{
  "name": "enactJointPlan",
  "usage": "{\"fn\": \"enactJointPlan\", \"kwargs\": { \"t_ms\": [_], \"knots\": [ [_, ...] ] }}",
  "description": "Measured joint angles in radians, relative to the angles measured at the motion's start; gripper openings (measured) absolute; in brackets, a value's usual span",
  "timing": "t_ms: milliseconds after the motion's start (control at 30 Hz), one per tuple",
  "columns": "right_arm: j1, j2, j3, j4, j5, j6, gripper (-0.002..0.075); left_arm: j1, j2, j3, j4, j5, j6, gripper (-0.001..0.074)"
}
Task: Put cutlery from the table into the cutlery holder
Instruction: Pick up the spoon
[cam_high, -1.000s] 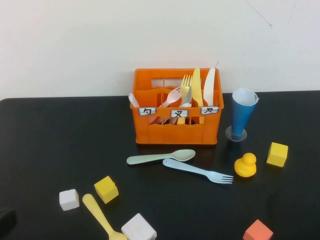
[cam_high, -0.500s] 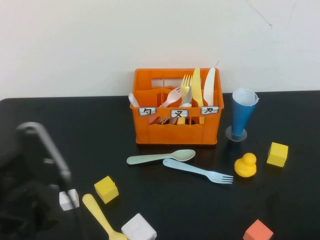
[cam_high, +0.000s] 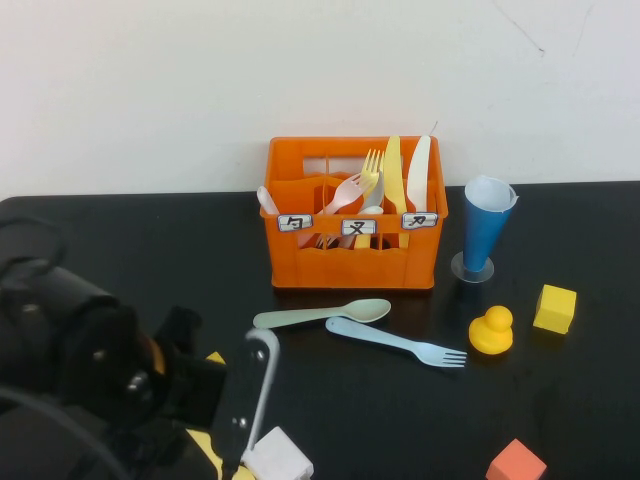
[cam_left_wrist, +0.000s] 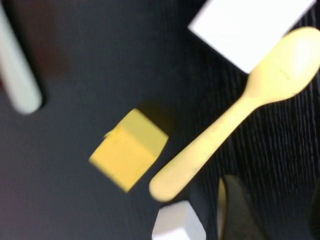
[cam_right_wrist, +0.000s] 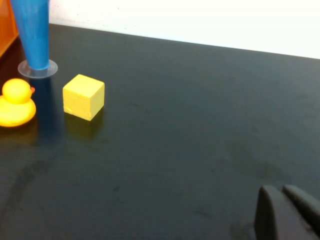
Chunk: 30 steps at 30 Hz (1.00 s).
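A black table (cam_high: 120, 240) fills the scene, and at its far middle an orange cutlery holder (cam_high: 355, 262) is set with three small labels on its near face. Its compartments are seen to be partly filled already: a pink fork, a yellow fork, a yellow knife and a white knife stand upright in the middle and right sections, and a white piece leans at the far left corner. Just right of the holder a blue cone cup (cam_high: 485, 232) is stood, with nothing visible in it but a white lining at the rim. At the near left the left arm is seen low over the table, and the left gripper (cam_high: 240, 425) is held there with its jaws spread and nothing between them. The pale yellow spoon (cam_left_wrist: 235, 110) is shown by the left wrist view to lie flat directly under that gripper, with a yellow cube (cam_left_wrist: 129, 148) just beside its handle end and a white block (cam_left_wrist: 250, 27) touching its bowl. Its long axis is judged to run from near right, where the bowl lies, to far left. This arm is clearly the nearer one. The right gripper (cam_right_wrist: 287, 212) is kept at the near right, well apart from all cutlery, its fingers pressed together. Between holder and arms, a mint-green spoon (cam_high: 322, 314) and a light blue fork (cam_high: 396, 343) are left lying crosswise.
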Motion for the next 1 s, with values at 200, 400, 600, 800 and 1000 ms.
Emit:
{"fn": "enactJointPlan", "kwargs": {
  "t_ms": [200, 400, 600, 800, 1000],
  "knots": [
    [0.000, 0.000, 0.000, 0.000, 0.000, 0.000, -0.0004, 0.000, 0.123, -0.001, 0.002, -0.020, 0.101, 0.0236],
    [0.000, 0.000, 0.000, 0.000, 0.000, 0.000, -0.0004, 0.000, 0.224, -0.005, -0.017, -0.089, 0.135, 0.0223],
    [0.000, 0.000, 0.000, 0.000, 0.000, 0.000, -0.0004, 0.000, 0.302, -0.009, -0.032, -0.124, 0.221, 0.0221],
    [0.000, 0.000, 0.000, 0.000, 0.000, 0.000, -0.0004, 0.000, 0.346, 0.000, -0.032, -0.171, 0.310, 0.0221],
    [0.000, 0.000, 0.000, 0.000, 0.000, 0.000, -0.0004, 0.000, 0.354, 0.026, -0.032, -0.222, 0.342, 0.0220]
  ]
}}
